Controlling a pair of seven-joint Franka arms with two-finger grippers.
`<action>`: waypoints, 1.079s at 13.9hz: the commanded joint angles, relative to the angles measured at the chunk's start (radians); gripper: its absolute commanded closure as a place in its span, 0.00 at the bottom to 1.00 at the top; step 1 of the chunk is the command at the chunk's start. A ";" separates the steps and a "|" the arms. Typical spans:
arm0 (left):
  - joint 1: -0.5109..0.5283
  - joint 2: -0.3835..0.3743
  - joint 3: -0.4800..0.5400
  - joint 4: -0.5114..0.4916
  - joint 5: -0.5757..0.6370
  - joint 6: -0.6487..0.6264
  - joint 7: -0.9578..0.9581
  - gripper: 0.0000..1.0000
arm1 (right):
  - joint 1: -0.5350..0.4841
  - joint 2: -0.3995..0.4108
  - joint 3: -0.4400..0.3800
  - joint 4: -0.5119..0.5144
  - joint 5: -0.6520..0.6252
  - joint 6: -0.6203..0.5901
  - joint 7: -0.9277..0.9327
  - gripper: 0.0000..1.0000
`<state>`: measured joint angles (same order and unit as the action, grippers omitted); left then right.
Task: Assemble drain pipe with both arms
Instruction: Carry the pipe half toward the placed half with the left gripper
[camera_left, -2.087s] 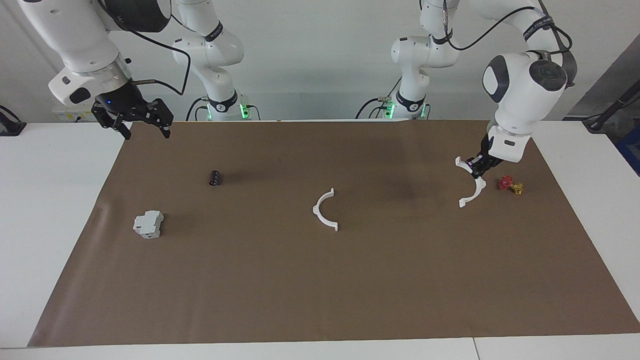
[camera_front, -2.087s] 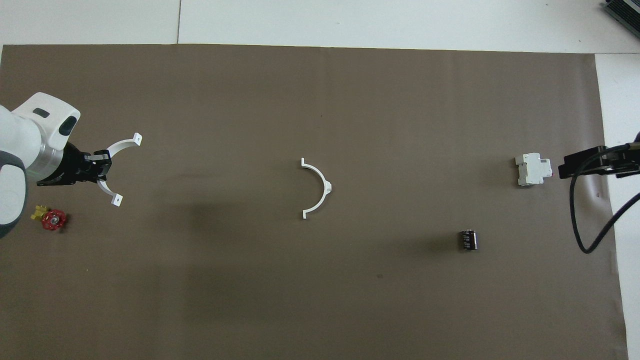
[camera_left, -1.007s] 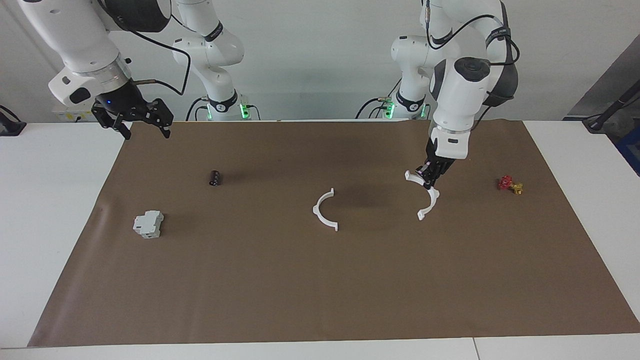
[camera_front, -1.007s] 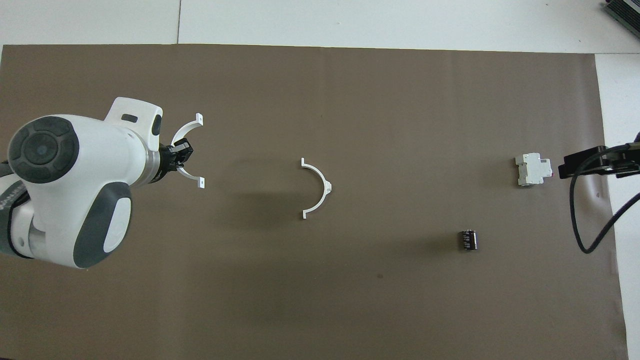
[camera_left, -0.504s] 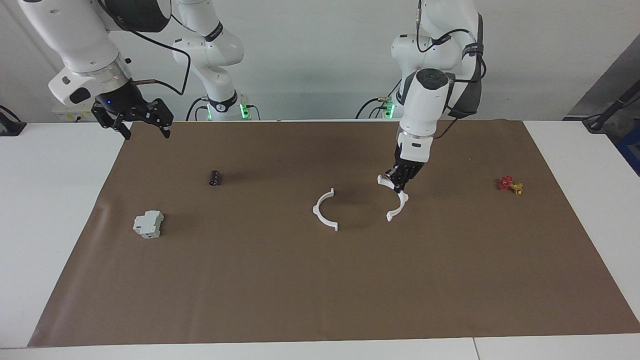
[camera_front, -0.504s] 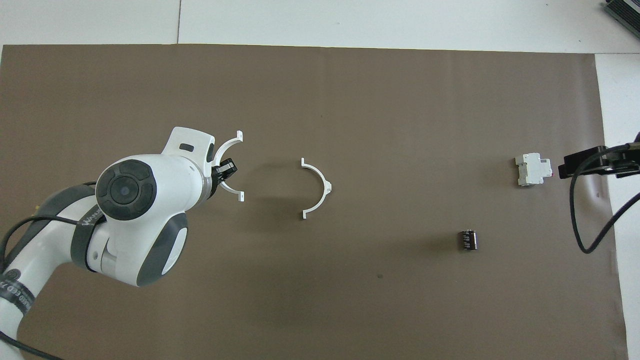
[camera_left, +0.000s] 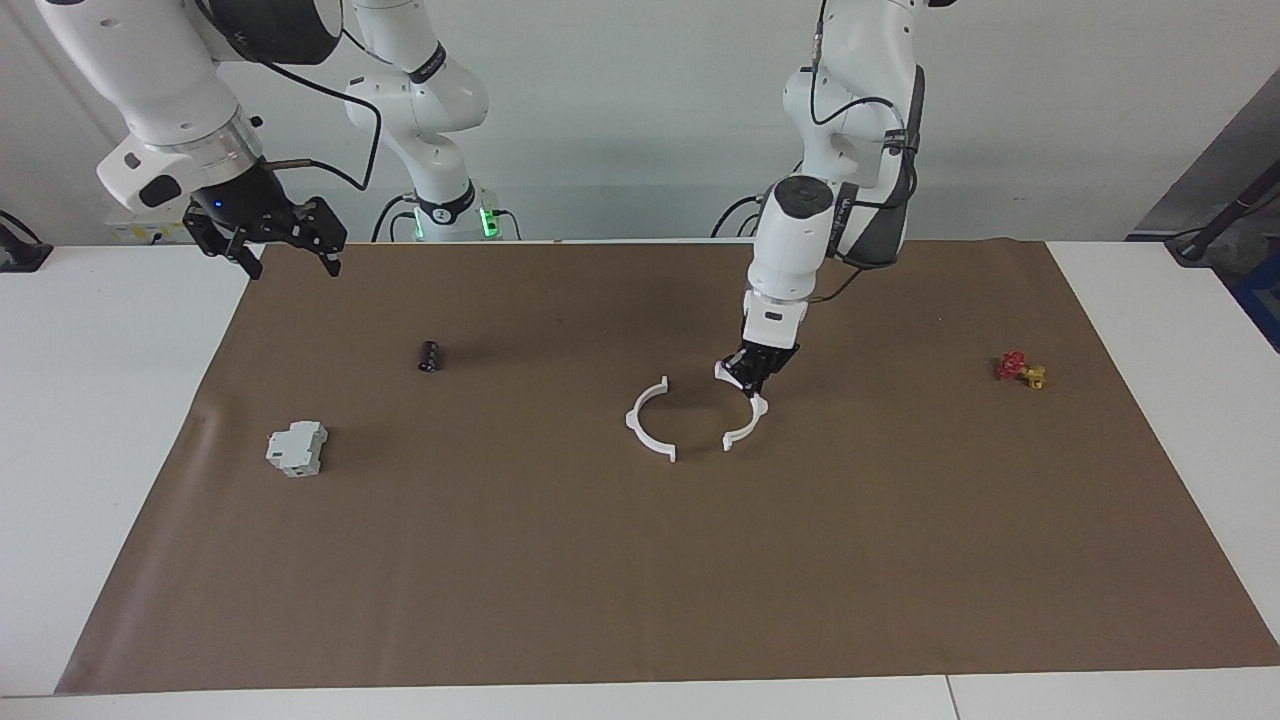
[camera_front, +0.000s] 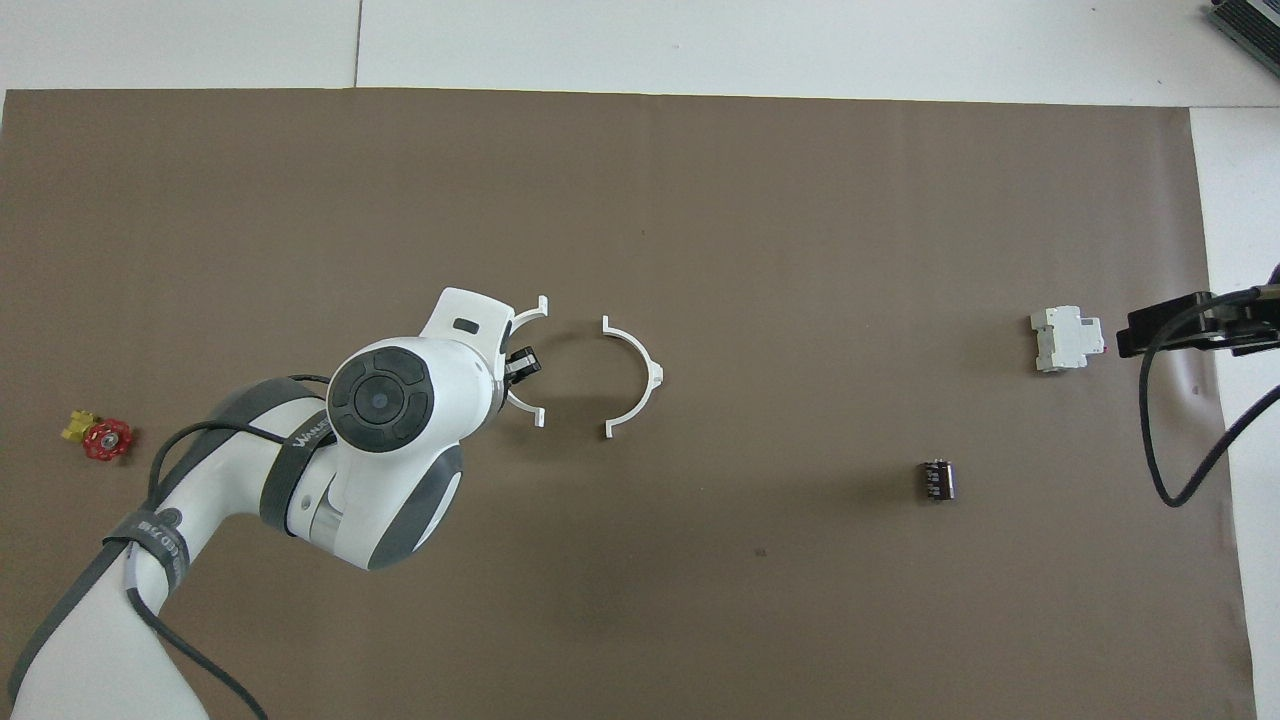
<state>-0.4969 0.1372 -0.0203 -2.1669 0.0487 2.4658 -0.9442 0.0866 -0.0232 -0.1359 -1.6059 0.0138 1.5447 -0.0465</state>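
While clamped on one half-ring: left gripper, mid-mat, low over brown mat.
Held half-ring: open side faces second half-ring, just beside, ends apart.
Second half-ring: flat on mat, centre.
Right gripper: fingers spread wide, empty, waiting near mat's side edge.

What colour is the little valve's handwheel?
Red, on a yellow body; clearest in the overhead view.
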 joint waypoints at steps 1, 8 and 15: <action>-0.037 0.031 0.019 -0.001 0.033 0.025 -0.031 1.00 | -0.002 -0.001 0.002 0.000 0.014 -0.005 0.013 0.00; -0.071 0.064 0.019 0.009 0.102 0.044 -0.123 1.00 | -0.002 -0.001 0.002 0.000 0.014 -0.005 0.014 0.00; -0.092 0.091 0.022 0.033 0.102 0.042 -0.157 1.00 | -0.002 -0.001 0.002 -0.002 0.014 -0.005 0.013 0.00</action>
<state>-0.5708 0.1991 -0.0175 -2.1617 0.1249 2.4980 -1.0668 0.0866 -0.0232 -0.1359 -1.6059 0.0138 1.5447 -0.0465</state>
